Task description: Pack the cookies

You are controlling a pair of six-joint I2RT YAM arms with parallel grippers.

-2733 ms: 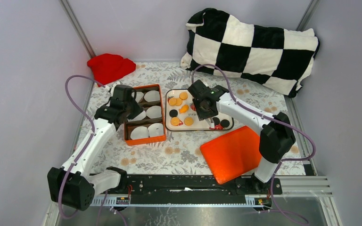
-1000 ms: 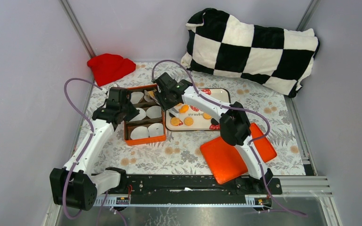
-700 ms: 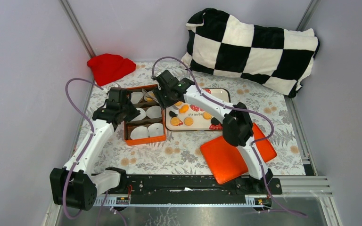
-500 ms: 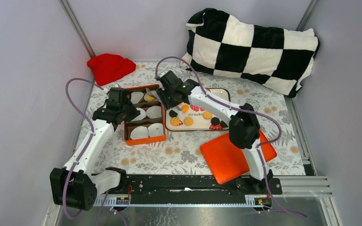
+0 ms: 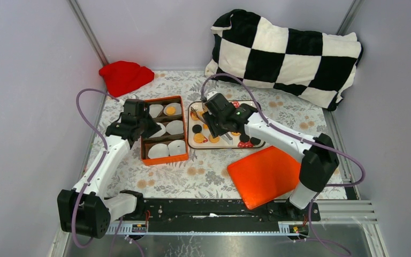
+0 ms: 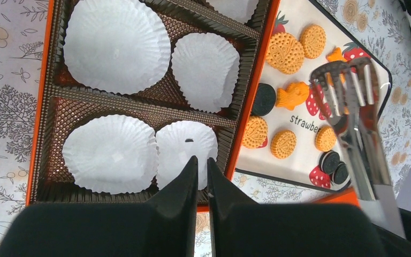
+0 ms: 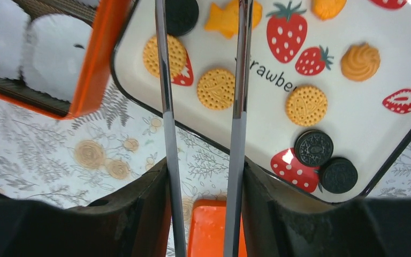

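Several orange and black cookies (image 7: pixel 216 88) lie on the strawberry-print tray (image 5: pixel 222 146), also in the left wrist view (image 6: pixel 284 52). One orange cookie (image 5: pixel 170 110) rests in a white liner in the far right compartment of the orange box (image 5: pixel 163 159). My right gripper (image 5: pixel 218 115) hovers over the tray's left half. In its own view, the right gripper (image 7: pixel 204 166) is part open, holding metal tongs (image 7: pixel 241 64), whose arms stand apart with nothing between them. My left gripper (image 5: pixel 142 126) sits at the box's left side. Its fingers (image 6: pixel 202 160) are nearly together and hold nothing.
An orange lid (image 5: pixel 265 174) lies near the right arm's base. A red cloth (image 5: pixel 124 76) sits at the back left and a checkered pillow (image 5: pixel 286 56) at the back right. White paper liners (image 6: pixel 115 45) fill the box's compartments.
My right arm swung the tongs over the box's far end, left an orange cookie in a liner there, then came back over the tray. The left arm stayed put.
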